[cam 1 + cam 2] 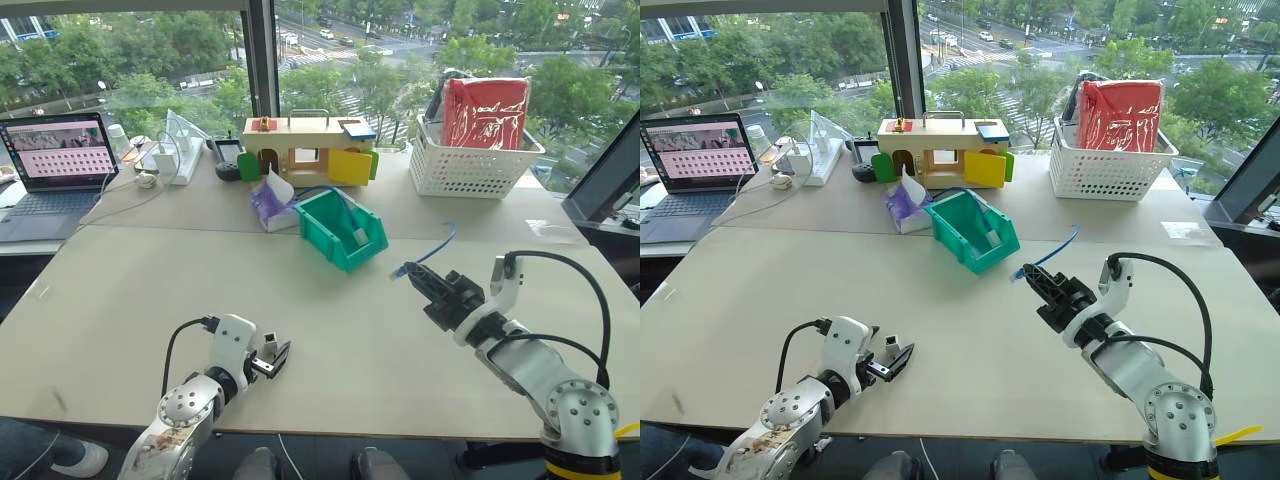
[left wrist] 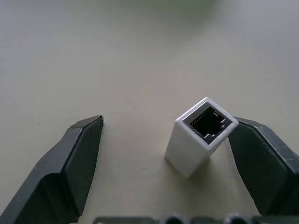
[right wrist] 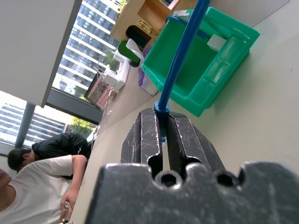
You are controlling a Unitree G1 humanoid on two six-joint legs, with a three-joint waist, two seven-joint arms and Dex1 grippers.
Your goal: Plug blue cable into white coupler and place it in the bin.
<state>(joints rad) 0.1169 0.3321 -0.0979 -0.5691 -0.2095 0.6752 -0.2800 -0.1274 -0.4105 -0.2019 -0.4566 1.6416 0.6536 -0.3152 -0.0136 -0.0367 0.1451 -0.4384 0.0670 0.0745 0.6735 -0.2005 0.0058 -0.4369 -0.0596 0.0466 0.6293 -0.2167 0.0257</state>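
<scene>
My left gripper [image 2: 166, 122] sits low over the front left of the table [image 1: 120, 300], open. The white coupler [image 2: 198, 135] lies tilted between its fingers, dark socket facing the wrist camera. It touches one finger [image 2: 261, 158]; the other finger [image 2: 74, 158] stands apart from it. My right gripper [image 1: 415, 277] hovers above the table's right side, shut on the blue cable [image 1: 441, 245] just behind its plug [image 1: 399, 270]. The rest of the cable curves up and back. The teal bin [image 1: 335, 232] stands at mid-table, left of and beyond the right gripper, with a small white piece inside.
Behind the bin lie a purple tissue pack [image 1: 268, 205] and a wooden toy house [image 1: 305, 150]. A white lattice basket [image 1: 470, 168] with a red item stands at the back right. A laptop [image 1: 55, 165] is at the far left. A person [image 3: 44, 186] sits beyond the table's left end.
</scene>
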